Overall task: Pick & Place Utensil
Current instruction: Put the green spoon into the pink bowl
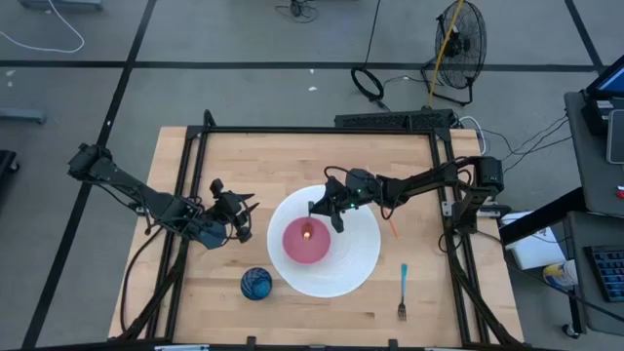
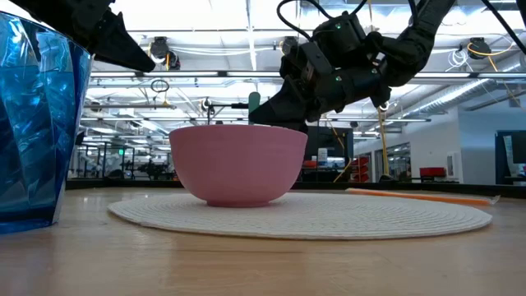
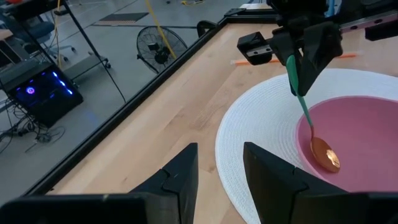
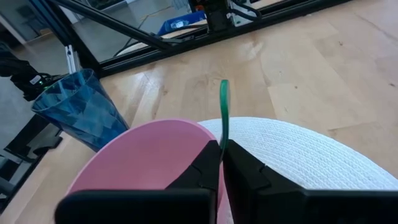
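Right claw (image 1: pixel 336 212) is above the bowl (image 1: pixel 306 241), pinching the green handle of a spoon (image 3: pixel 309 121); the spoon's copper tip hangs inside the bowl. Bowl sits on a white mat (image 1: pixel 361 258) on the worktop (image 1: pixel 292 156). Left claw (image 1: pixel 244 220) waits beside the mat, fingers spread, holding nothing.

Inventory: one pink bowl (image 1: pixel 306 242), one white placemat (image 1: pixel 353 261), one blue cup (image 1: pixel 256 284), one spoon (image 3: pixel 309 124) (green-handled), one fork (image 1: pixel 402 292).
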Controlling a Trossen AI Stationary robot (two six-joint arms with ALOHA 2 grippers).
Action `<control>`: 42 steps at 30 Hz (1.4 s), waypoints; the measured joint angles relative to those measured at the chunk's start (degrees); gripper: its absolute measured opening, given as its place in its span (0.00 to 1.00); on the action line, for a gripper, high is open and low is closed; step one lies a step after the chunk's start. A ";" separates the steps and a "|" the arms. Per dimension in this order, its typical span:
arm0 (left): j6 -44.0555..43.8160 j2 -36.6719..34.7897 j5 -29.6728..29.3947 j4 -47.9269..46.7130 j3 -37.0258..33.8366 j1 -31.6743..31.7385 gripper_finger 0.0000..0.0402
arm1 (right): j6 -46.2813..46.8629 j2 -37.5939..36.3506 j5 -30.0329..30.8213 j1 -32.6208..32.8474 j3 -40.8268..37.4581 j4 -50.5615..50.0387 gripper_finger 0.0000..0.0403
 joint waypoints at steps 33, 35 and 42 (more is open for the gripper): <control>-1.20 0.02 0.06 -0.22 0.00 -0.04 0.33 | 1.05 3.76 -2.80 -0.31 -0.09 4.96 0.17; -1.19 0.02 0.06 -0.22 0.00 -0.04 0.33 | 1.08 3.76 -2.80 -0.31 -0.09 4.98 0.19; -1.19 0.02 0.06 -0.22 0.00 -0.04 0.33 | 1.11 3.76 -2.76 -0.31 -0.09 5.08 0.23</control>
